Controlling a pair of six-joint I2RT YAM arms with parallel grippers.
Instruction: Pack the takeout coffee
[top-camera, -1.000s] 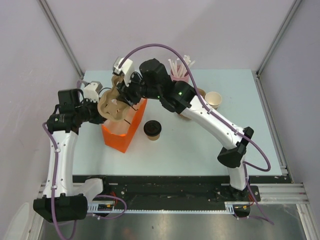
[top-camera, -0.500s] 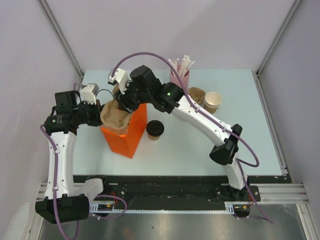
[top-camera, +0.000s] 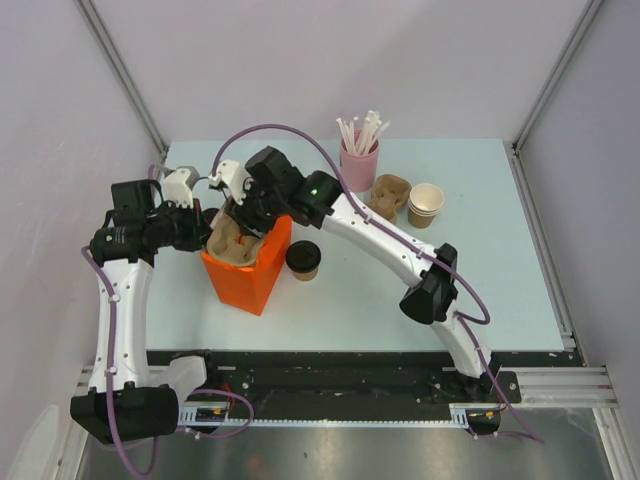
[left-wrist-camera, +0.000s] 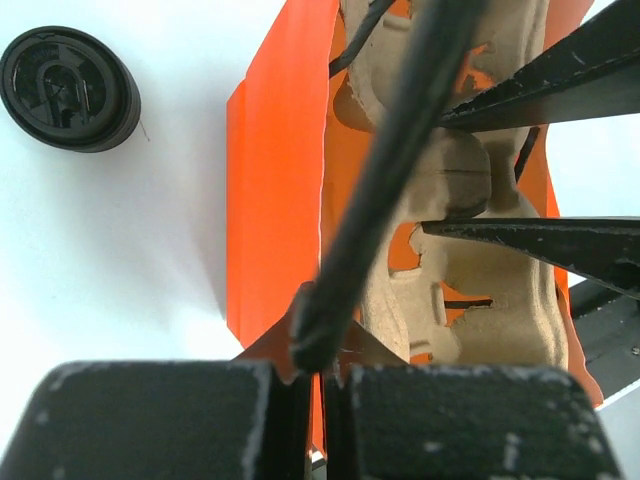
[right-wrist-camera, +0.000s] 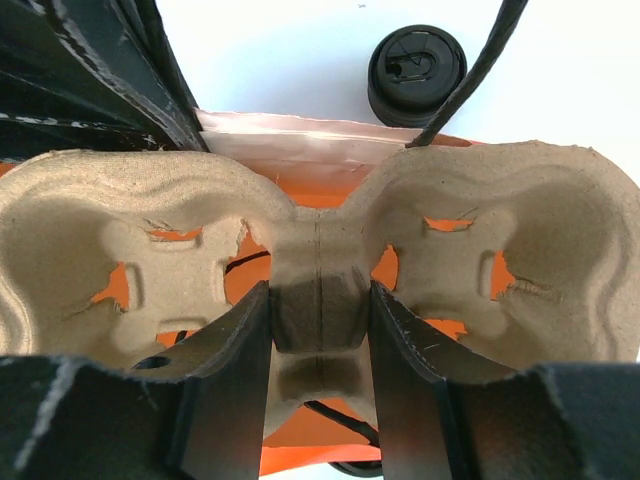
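From above, my right gripper (top-camera: 245, 215) has its fingertips lost behind the cup carrier (top-camera: 228, 243), which also covers the inside of the orange bag (top-camera: 248, 280). On my left wrist, a blurred black cable (left-wrist-camera: 390, 170) crosses the carrier, and my left gripper (left-wrist-camera: 320, 410) is a dark smear, cut by the bottom edge. On my right wrist, the takeout coffee (right-wrist-camera: 416, 72) shows only its lid — the rest sits behind the bag's rim.

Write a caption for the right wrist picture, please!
The right gripper pinches the middle of a cup carrier over the orange bag, with the lidded coffee cup standing on the table beyond.
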